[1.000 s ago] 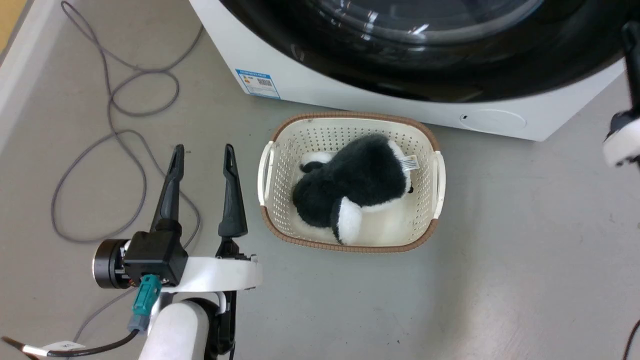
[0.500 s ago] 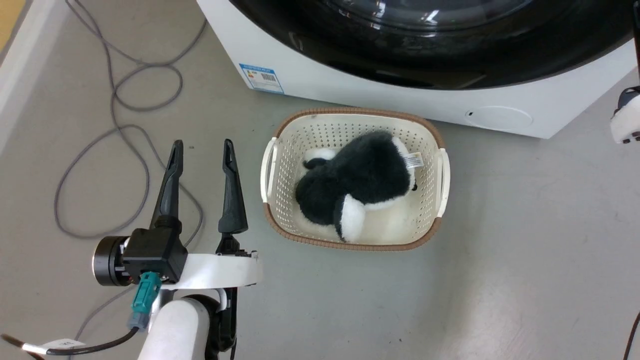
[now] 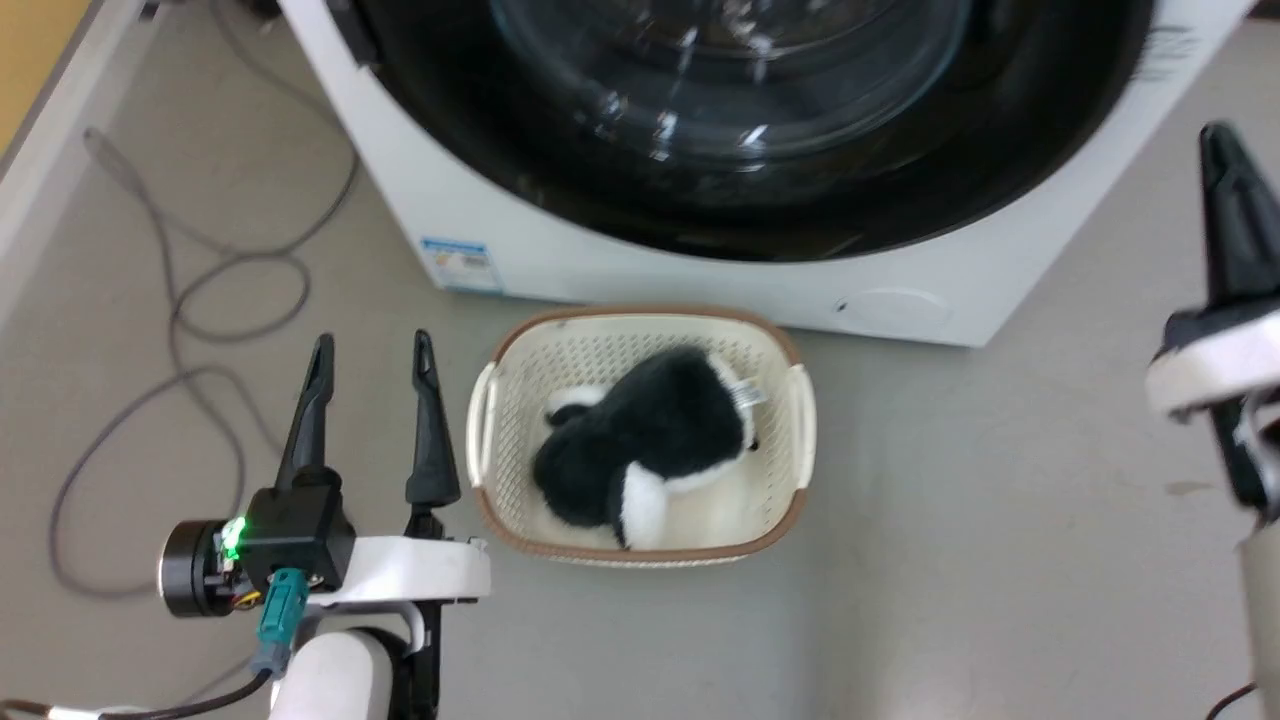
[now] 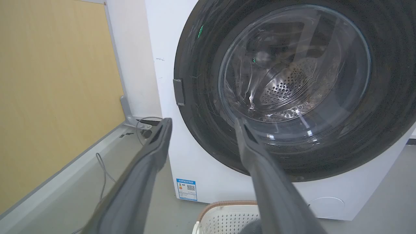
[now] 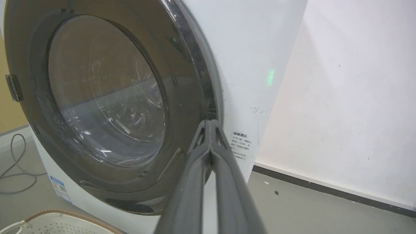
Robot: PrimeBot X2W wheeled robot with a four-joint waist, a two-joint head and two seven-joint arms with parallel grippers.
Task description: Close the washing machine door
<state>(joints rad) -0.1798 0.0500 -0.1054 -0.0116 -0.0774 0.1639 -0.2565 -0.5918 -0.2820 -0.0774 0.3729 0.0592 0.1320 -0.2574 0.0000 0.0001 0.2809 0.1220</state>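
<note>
Fingers of the left gripper (image 3: 372, 342) spread wide, nothing between them. The washing machine door (image 3: 740, 120) stands beyond their tips, lying flush on the front of the washing machine (image 3: 620, 270). Fingers of the right gripper (image 3: 1222, 140) pressed together, empty. In the right wrist view their tips sit by the door's rim; contact cannot be told. A basket (image 3: 640, 558) holding a plush toy (image 3: 650, 440) lies just right of the left fingers.

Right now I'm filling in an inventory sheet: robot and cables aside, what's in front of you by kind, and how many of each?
White front-loading washing machine: 1
Cream perforated plastic basket: 1
Black-and-white plush toy: 1
Total: 3
</note>
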